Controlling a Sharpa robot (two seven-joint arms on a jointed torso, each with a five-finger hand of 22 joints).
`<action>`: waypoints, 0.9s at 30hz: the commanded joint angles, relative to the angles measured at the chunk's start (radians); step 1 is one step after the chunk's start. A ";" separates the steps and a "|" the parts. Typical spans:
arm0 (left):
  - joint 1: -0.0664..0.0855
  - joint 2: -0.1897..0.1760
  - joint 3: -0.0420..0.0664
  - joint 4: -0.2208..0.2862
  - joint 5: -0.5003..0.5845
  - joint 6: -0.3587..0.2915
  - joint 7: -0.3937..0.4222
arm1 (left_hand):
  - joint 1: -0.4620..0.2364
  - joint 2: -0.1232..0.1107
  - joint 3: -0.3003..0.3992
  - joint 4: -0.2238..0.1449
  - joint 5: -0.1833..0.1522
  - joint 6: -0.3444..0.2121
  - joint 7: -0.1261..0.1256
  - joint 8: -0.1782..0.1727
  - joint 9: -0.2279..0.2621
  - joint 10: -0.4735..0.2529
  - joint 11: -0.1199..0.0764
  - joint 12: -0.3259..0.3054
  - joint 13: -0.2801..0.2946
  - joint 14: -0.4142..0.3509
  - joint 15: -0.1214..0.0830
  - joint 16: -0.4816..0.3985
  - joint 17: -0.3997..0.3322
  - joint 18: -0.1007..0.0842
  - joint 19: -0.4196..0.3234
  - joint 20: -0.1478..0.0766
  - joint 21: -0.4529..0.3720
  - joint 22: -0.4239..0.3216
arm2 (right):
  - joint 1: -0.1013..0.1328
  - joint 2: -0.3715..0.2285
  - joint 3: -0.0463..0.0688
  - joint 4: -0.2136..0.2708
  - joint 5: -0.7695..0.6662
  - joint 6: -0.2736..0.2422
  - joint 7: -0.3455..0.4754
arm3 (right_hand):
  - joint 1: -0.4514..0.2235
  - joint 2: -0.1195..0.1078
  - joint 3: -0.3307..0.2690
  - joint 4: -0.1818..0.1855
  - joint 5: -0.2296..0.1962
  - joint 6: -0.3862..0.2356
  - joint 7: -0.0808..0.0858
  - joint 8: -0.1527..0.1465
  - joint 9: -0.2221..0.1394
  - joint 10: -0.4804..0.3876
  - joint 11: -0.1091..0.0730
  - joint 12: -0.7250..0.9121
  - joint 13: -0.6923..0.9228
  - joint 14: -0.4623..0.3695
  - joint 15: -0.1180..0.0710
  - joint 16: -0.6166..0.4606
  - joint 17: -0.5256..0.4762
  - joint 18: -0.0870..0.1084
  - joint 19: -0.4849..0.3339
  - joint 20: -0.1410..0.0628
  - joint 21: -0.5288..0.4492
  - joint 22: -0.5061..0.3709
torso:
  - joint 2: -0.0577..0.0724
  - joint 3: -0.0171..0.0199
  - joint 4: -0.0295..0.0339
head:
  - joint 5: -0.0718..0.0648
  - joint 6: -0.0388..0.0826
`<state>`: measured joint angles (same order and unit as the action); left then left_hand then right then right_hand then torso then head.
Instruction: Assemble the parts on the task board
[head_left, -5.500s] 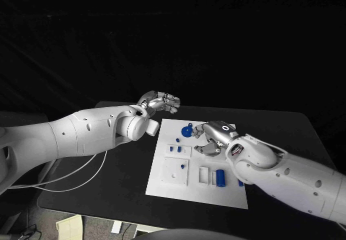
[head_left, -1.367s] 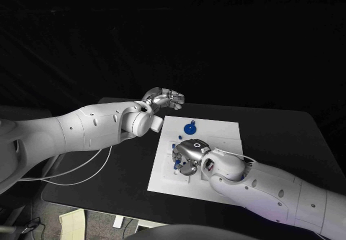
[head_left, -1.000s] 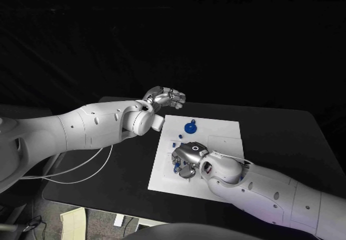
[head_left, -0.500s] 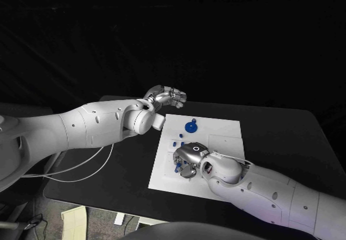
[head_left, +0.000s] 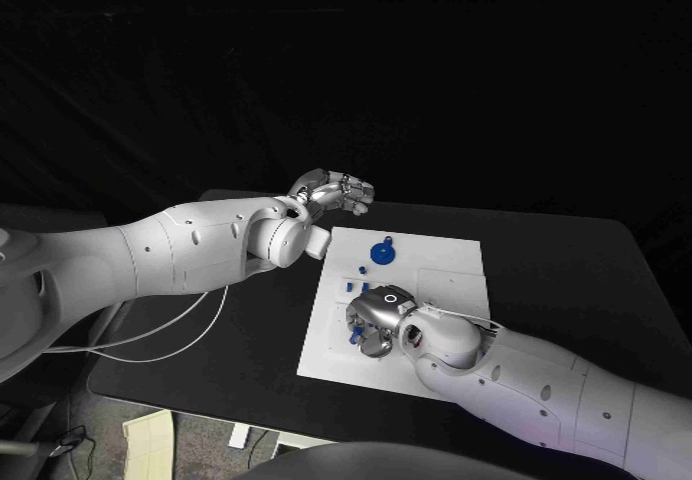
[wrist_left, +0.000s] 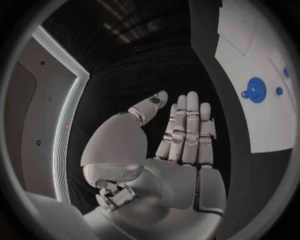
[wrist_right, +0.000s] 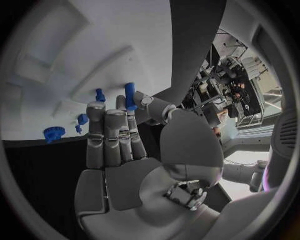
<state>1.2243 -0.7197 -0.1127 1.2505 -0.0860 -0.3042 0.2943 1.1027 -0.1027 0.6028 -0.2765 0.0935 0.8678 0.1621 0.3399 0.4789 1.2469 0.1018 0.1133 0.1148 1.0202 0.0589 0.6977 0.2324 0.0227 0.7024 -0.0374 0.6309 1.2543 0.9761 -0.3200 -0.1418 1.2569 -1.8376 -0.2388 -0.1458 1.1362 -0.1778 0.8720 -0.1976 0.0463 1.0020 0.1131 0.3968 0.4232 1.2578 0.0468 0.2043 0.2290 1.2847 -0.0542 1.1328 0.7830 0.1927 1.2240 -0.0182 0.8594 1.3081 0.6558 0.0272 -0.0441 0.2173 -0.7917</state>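
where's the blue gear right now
In the head view the blue gear sits at the far end of the task board, beyond the right hand and near the left hand.

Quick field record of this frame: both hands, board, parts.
left hand: open, fingers straight and together, holds nothing, raised past the board's far left corner
right hand: low over the board's middle, pinches a blue peg between thumb and a finger
board: white, flat on the black table
round blue part: on the board's far end, apart from both hands
other small blue parts: standing in the board near the right hand's fingers
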 joint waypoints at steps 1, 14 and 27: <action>0.002 0.003 0.001 0.003 0.005 0.004 0.008 | 0.008 -0.001 -0.002 0.004 0.001 -0.009 -0.001 0.004 -0.002 -0.006 0.003 -0.004 -0.001 0.007 0.001 -0.007 0.002 0.007 0.006 -0.002 -0.005 0.001 | -0.003 0.002 -0.006 0.000 -0.023 0.021 0.002 | -0.003 0.009 0.002 -0.006 0.002 0.007 0.001 0.003 0.002 0.006 0.001 0.003 0.001 -0.006 -0.011 0.004 -0.002 0.069 0.001 -0.008 0.004 0.012 | 0.000 -0.0001 -0.0002 | 0.000 -0.001; 0.002 0.003 0.001 0.004 0.005 0.005 0.007 | 0.009 -0.001 -0.002 0.004 0.001 -0.009 -0.001 0.004 -0.002 -0.006 0.003 -0.004 -0.001 0.008 0.001 -0.008 0.003 0.007 0.006 -0.002 -0.006 0.001 | -0.003 0.007 -0.013 0.019 -0.025 0.033 0.006 | -0.004 0.010 0.001 -0.009 0.002 0.007 0.001 0.003 0.002 0.005 0.001 0.003 0.002 -0.006 -0.011 0.004 -0.002 0.069 0.000 -0.008 0.004 0.012 | 0.000 0.0002 -0.0002 | 0.001 -0.001; 0.002 0.003 0.001 0.004 0.005 0.004 0.007 | 0.009 -0.001 -0.002 0.004 0.001 -0.009 -0.001 0.004 -0.002 -0.006 0.003 -0.004 -0.001 0.008 0.001 -0.009 0.004 0.007 0.006 -0.002 -0.006 0.002 | -0.004 0.015 -0.020 0.003 0.011 0.019 0.019 | -0.056 -0.014 -0.070 -0.046 0.072 -0.016 0.012 -0.015 -0.005 -0.025 0.011 -0.007 0.003 -0.011 0.000 0.001 -0.007 0.069 -0.006 -0.002 0.008 0.014 | 0.000 0.0010 -0.0007 | 0.000 -0.004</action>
<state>1.2243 -0.7191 -0.1127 1.2521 -0.0859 -0.3041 0.2941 1.1027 -0.1027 0.6028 -0.2765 0.0935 0.8678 0.1621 0.3399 0.4781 1.2469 0.1018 0.1133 0.1148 1.0202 0.0589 0.6936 0.2354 0.0227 0.7024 -0.0374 0.6309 1.2549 0.9776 -0.3067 -0.1574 1.2606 -1.8428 -0.2361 -0.1455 1.0936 -0.1844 0.8176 -0.2395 0.1102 0.9929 0.1246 0.3872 0.4243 1.2435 0.0588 0.2039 0.2343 1.2844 -0.0539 1.1328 0.7770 0.1927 1.2255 -0.0194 0.8633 1.3078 0.6559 0.0277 -0.0444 0.2173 -0.7945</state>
